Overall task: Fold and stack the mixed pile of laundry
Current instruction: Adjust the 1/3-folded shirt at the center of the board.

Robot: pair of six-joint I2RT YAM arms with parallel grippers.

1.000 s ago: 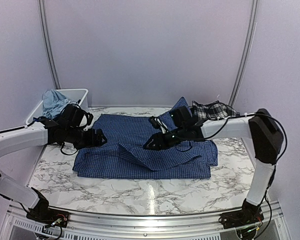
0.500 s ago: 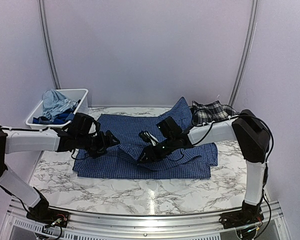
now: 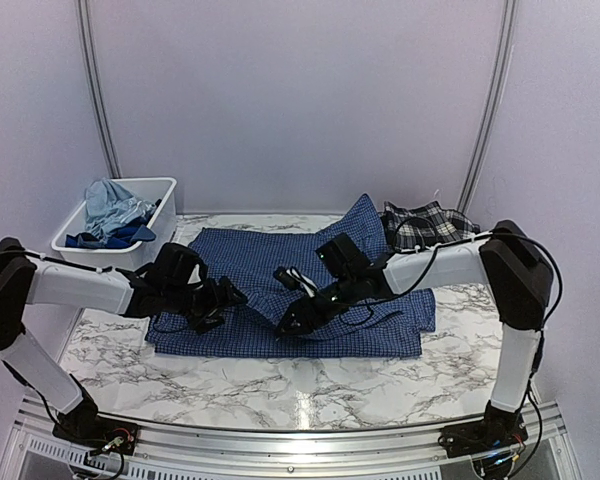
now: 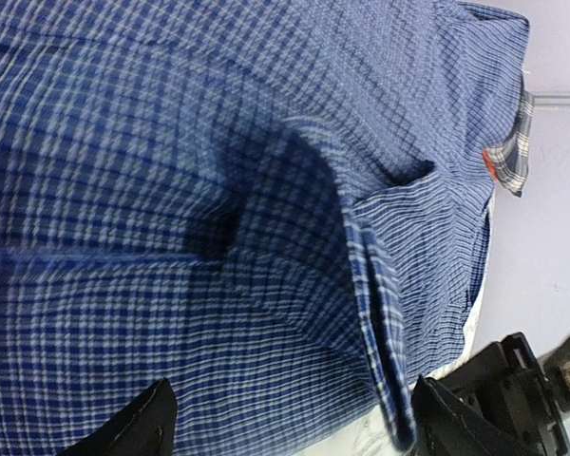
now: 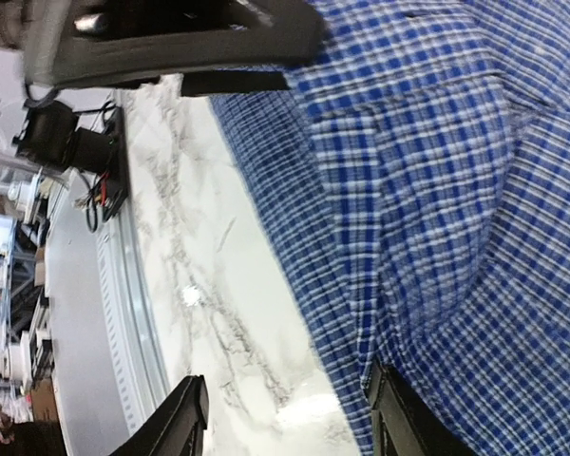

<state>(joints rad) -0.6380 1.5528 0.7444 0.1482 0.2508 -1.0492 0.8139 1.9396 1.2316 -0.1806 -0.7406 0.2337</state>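
A white bin (image 3: 85,250) sits at the back left of the marble tabletop (image 3: 310,385). A light blue T-shirt (image 3: 110,205) is heaped in it, on top of a royal blue garment (image 3: 110,237). The black-and-white plaid piece (image 3: 427,225) lies bunched up at the back right, touching the far corner of the navy check shirt (image 3: 250,255).

The shirt is spread out in the middle of the tabletop. One part of it is pushed up into a ridge near the front. Both arms reach in low over the shirt and meet at that ridge, so they hide some of the cloth from above.

The left gripper (image 4: 294,418) hangs just over the left half of the shirt. Its fingers (image 4: 138,427) are spread wide and it is not holding anything. A folded edge of the shirt runs between them.

The right gripper (image 5: 285,404) is at the front edge of the shirt, right by the ridge. Its fingers (image 5: 394,423) are partly apart, and bare tabletop shows between them. The shirt's hem runs up against one finger. I cannot tell if it is pinching the cloth.
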